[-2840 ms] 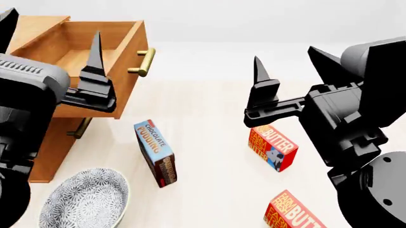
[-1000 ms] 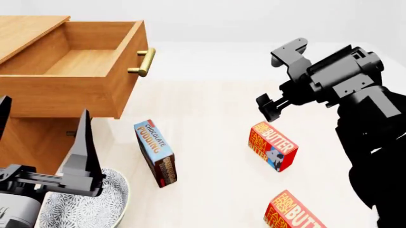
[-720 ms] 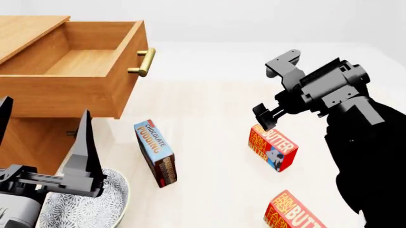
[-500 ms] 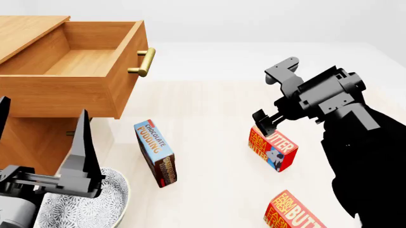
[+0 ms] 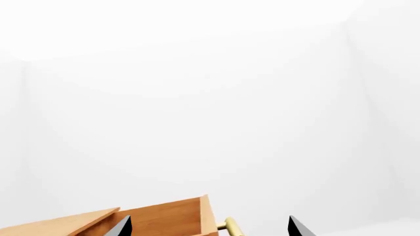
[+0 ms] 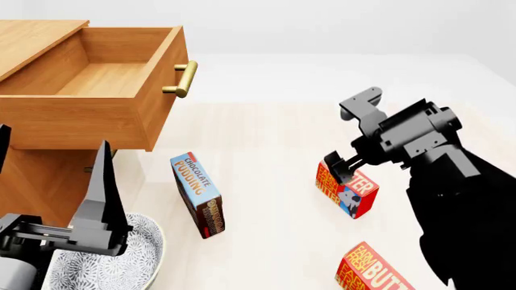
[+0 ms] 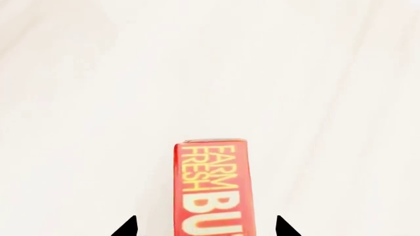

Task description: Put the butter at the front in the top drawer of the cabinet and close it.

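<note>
With your right hand [image 7: 204,227] open astride the butter [image 7: 213,187], grasp step pending: lower, close, then carry to the open drawer [image 6: 121,78].

I count two butter cartons: one [image 6: 348,191] mid-surface, the other [image 6: 373,271] at the near edge. There is one chocolate pudding box [image 6: 198,194], one patterned bowl [image 6: 121,260] by the near left corner, one cabinet [image 6: 36,175] with one open drawer [image 6: 96,90], and two brass handles [image 6: 182,78] that I can see.

"FARM FRESH BUTTER" cartons [image 6: 348,188]; "CHOCOLATE PUDDING" box [image 6: 198,194]
</note>
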